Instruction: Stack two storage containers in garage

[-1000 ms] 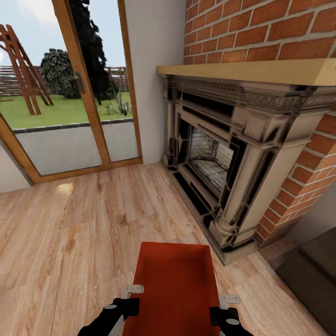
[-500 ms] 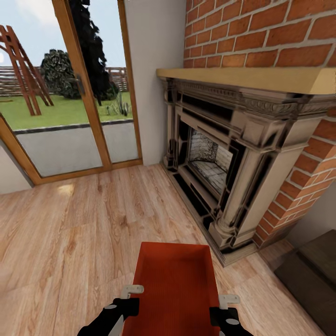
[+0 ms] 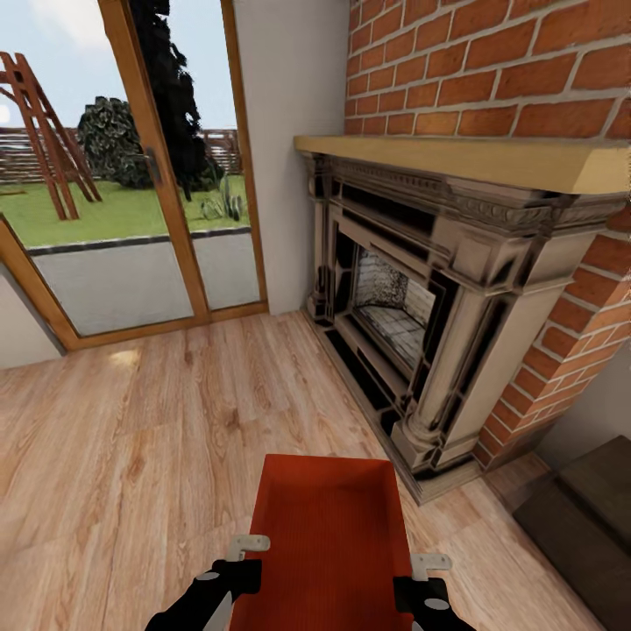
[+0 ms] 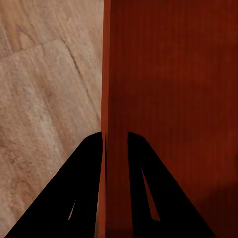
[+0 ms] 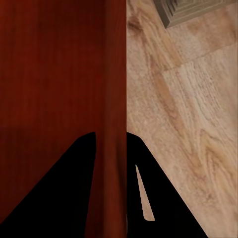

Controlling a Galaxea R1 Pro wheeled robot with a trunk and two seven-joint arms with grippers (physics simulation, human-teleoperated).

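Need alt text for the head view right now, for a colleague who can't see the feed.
An orange-red storage container is held low in front of the robot, the left tool and right tool each clamped on a side wall. Beyond lie wood plank floor, a brick fireplace and glass doors.

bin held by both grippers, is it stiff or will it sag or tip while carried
Probably stiff: the bin keeps straight walls and a flat bottom, held only at its sides. Likely light, since it is empty and thin-walled. The left gripper and right gripper pinch opposite walls, so it could pivot forward if jolted.
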